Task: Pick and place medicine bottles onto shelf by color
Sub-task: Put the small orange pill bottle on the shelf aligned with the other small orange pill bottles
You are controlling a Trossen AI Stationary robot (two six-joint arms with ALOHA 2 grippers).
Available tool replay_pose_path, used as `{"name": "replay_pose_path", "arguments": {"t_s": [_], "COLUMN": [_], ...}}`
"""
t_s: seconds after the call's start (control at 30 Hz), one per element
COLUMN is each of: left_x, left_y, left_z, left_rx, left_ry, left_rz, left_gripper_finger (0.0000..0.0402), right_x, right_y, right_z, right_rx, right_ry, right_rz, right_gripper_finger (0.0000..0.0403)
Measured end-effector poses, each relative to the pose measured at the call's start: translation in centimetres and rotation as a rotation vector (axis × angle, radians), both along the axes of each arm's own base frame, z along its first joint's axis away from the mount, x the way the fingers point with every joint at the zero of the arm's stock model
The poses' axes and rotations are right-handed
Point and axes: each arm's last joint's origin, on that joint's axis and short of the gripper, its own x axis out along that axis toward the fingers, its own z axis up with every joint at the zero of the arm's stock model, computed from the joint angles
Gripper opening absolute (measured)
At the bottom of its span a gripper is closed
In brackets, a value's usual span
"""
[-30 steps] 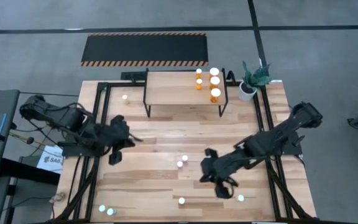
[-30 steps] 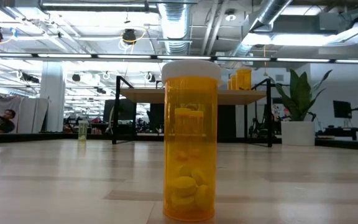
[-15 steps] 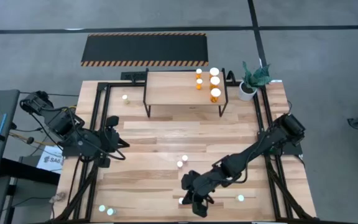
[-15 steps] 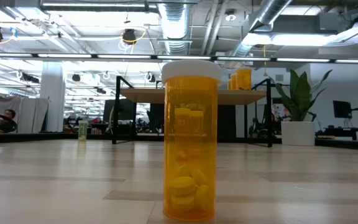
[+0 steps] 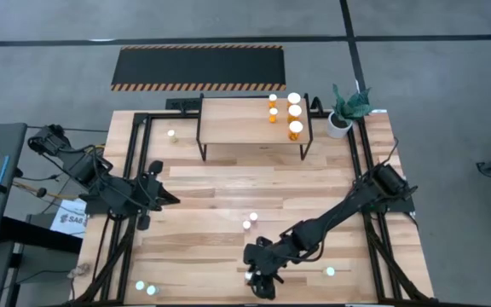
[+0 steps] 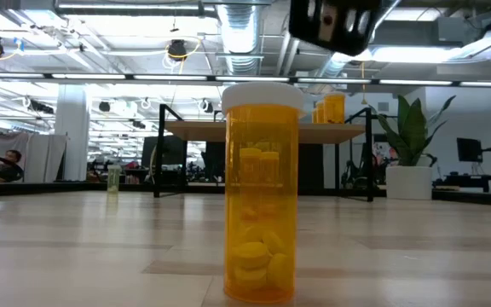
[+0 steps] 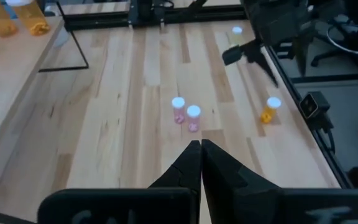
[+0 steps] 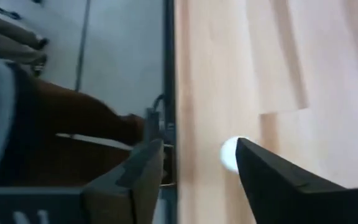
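An orange medicine bottle [image 6: 261, 192] with a white cap [image 8: 227, 154] stands upright near the table's front edge. My right gripper [image 8: 201, 158] hangs open just above it, one finger's tip over the cap without touching; the low view shows it [image 6: 331, 21] up and right of the cap. My left gripper [image 7: 201, 149] is shut and empty at the table's left [image 5: 169, 198]. Two pink bottles [image 7: 186, 114] stand mid-table. The shelf [image 5: 250, 119] at the back carries orange bottles [image 5: 295, 115] at its right end.
Greenish bottles [image 5: 171, 133] stand at the front left [image 5: 143, 287], the front right [image 5: 329, 272] and left of the shelf. A potted plant [image 5: 346, 109] sits at the back right. The table's front edge lies right by my right gripper.
My right gripper has gone down and toward the table's near edge and left, to the orange bottle at the front, and now shows at the top of the low view. My left gripper has stayed near the table's left edge. No bottle has moved.
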Motion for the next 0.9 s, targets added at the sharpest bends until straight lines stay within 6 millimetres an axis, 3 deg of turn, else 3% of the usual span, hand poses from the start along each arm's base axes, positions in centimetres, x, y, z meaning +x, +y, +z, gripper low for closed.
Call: {"name": "replay_pose_path", "arguments": {"t_s": [0.4, 0.7, 0.9], "left_x": [0.1, 0.1, 0.1], "left_y": [0.1, 0.2, 0.2], "left_z": [0.2, 0.2, 0.2], "left_rx": [0.002, 0.001, 0.009], "left_ry": [-0.029, -0.038, -0.043], "left_rz": [0.043, 0.078, 0.093], "left_gripper_finger": [0.0000, 0.0000, 0.0000], "right_x": [-0.8, -1.6, -1.1], "right_y": [0.7, 1.8, 2.2], "right_z": [-0.9, -0.8, -3.1], "right_rx": [-0.348, -0.417, -0.461], "right_ry": [-0.106, -0.144, -0.125], "right_rz": [0.080, 0.075, 0.089], "right_gripper_finger": [0.0261, 0.0261, 0.0261]}}
